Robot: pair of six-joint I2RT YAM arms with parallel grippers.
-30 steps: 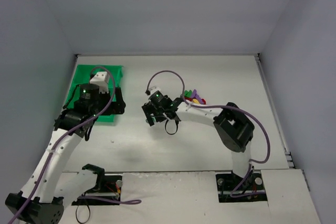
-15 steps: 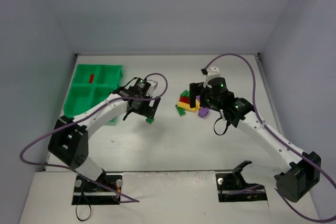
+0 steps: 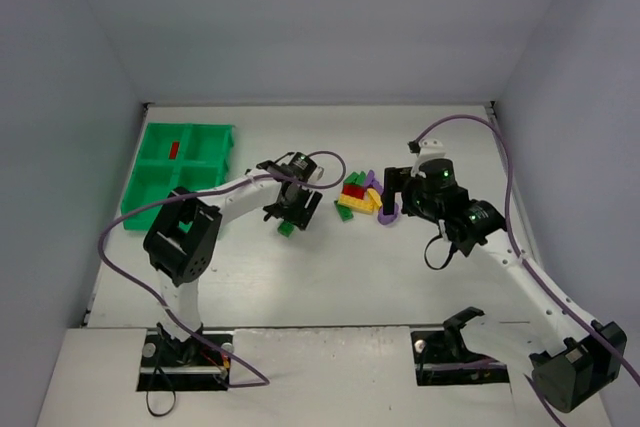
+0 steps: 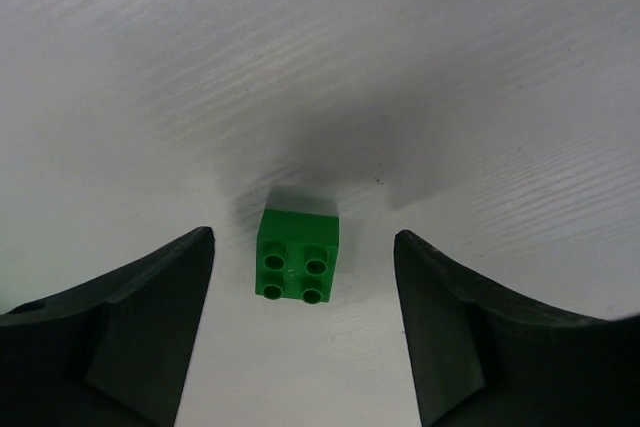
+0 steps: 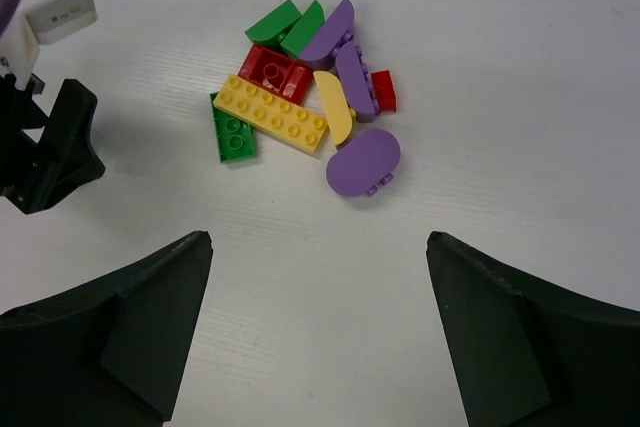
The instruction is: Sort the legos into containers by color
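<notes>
- Top view: the tray point(image 3: 205, 145) lies at the far left of the table point(image 3: 300, 277); one red brick point(image 3: 173, 151) lies in its far-left compartment.
- My left gripper point(image 3: 290, 215) hangs over a green brick point(image 3: 286, 229) on the table; the brick lies between the tray and the pile point(image 3: 358, 194), apart from both.
- My right gripper point(image 3: 392, 192) is just to the right of the pile and points at it; from up here I cannot tell how far either gripper is spread.
- Left wrist view: my left fingers point(image 4: 130, 327) stand wide apart and hold nothing; the green brick sits on the table between them, its four studs up, touching neither finger.
- Right wrist view: my right fingers point(image 5: 510, 337) are also spread wide and hold nothing; the pile lies on the table ahead of them, well apart from both tips.
- In the pile a long yellow plate point(image 5: 275, 115) lies in the middle; a green plate point(image 5: 232, 129) touches its left end; a red block point(image 5: 274, 71) sits against its far side.
- Beyond the red block are two green curved pieces point(image 5: 272, 23) and a purple curved piece point(image 5: 330, 32), all close together.
- A pale yellow curved piece point(image 5: 332, 107) lies at the long plate's right end; a purple bar point(image 5: 355, 82) and a small red brick point(image 5: 383, 90) lie just beside it; a purple rounded plate point(image 5: 363, 162) is the nearest piece to me.
- The dark body of my left gripper shows at the left edge of this view, apart from the pile.
</notes>
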